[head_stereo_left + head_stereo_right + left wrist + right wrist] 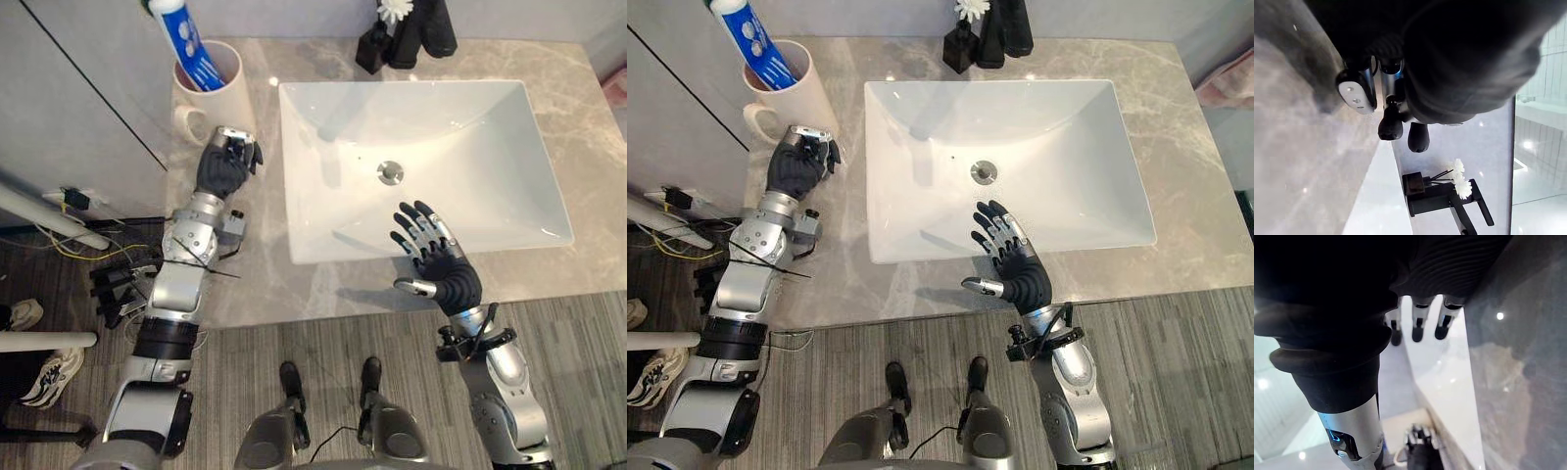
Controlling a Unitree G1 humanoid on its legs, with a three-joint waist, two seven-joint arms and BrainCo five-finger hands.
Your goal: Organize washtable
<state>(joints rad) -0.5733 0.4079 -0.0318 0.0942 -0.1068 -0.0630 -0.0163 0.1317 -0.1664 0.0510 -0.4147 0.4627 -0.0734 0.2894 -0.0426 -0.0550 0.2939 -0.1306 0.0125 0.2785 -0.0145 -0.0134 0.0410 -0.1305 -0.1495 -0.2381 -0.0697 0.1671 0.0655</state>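
A cream mug (217, 96) stands on the grey marble counter (245, 284) left of the white sink (470, 137). A blue and white toothpaste tube (184, 37) leans in it. My left hand (226, 164) is moving just in front of the mug, fingers curled with nothing seen in them; its dark fingertips (1400, 128) show in the left wrist view. My right hand (439, 260) hovers open over the sink's front rim, fingers spread. The sink basin, with its drain (390, 172), holds nothing.
A black faucet (423, 29) and a small black vase of white flowers (377, 39) stand behind the sink. Something pink (617, 88) lies at the counter's right edge. Left of the counter are cables (88, 245), white poles (49, 225) and a person's shoes (41, 380).
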